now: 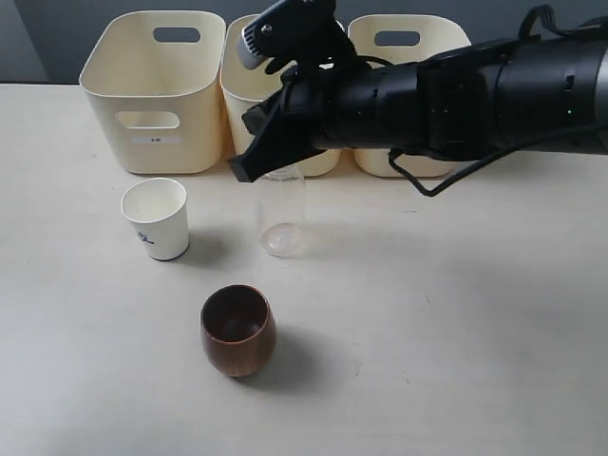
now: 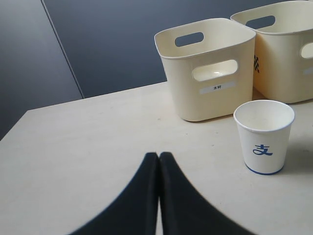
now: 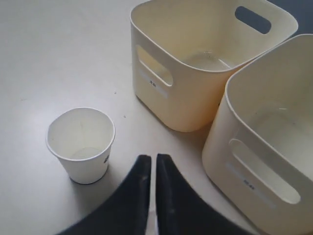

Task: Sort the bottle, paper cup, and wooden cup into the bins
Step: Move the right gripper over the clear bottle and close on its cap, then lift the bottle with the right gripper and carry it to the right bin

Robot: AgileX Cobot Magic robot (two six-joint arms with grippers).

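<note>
The clear bottle (image 1: 282, 214) stands upright mid-table, its top hidden behind my right gripper (image 1: 245, 171), which hangs just over it after reaching across from the right. Its jaws are nearly together with only a thin slit (image 3: 153, 157) and nothing visibly held. The white paper cup (image 1: 156, 218) with a blue mark (image 2: 264, 136) stands left of the bottle, also seen near the right gripper (image 3: 81, 144). Nearer the front sits the dark wooden cup (image 1: 237, 331). My left gripper (image 2: 159, 154) is shut and empty, well above the table short of the paper cup.
Three cream bins line the back: left (image 1: 155, 90), middle (image 1: 237, 95) partly behind the arm, right (image 1: 404, 43). Two of them show in the left wrist view (image 2: 210, 98) (image 2: 283, 63) and two in the right wrist view (image 3: 166, 98) (image 3: 254, 161). The right arm's black body spans the right half.
</note>
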